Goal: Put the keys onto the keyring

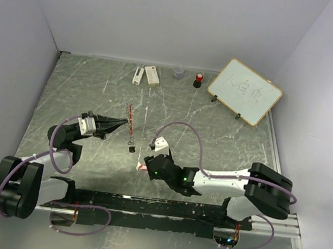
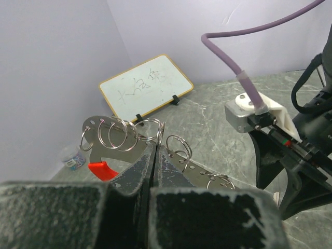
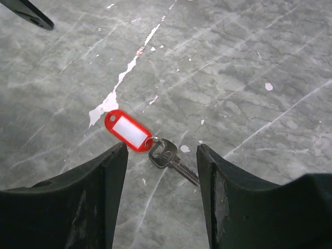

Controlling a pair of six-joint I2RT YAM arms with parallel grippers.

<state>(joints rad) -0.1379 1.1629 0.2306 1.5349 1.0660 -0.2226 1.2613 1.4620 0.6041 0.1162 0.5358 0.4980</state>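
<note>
My left gripper (image 1: pixel 120 123) is shut on the keyring's curved grey piece (image 2: pixel 115 136), which carries several thin silver rings (image 2: pixel 179 145) and ends in a red fob (image 2: pixel 101 169). In the top view the fob (image 1: pixel 130 113) points away from me and the rings (image 1: pixel 131 138) hang toward me. The black-tag key (image 1: pixel 132 149) hangs from the keyring just below them. My right gripper (image 3: pixel 161 149) is open, its jaws low on either side of the red-tag key (image 3: pixel 128 129), whose silver blade (image 3: pixel 174 159) lies flat on the table. That key shows faintly in the top view (image 1: pixel 140 167).
A small whiteboard (image 1: pixel 244 91) leans at the back right. Two white boxes (image 1: pixel 147 75), a small clear cup (image 1: pixel 178 72) and a red-capped black cylinder (image 1: pixel 198 80) stand along the back. The right arm's wrist (image 2: pixel 257 113) is close to my left gripper.
</note>
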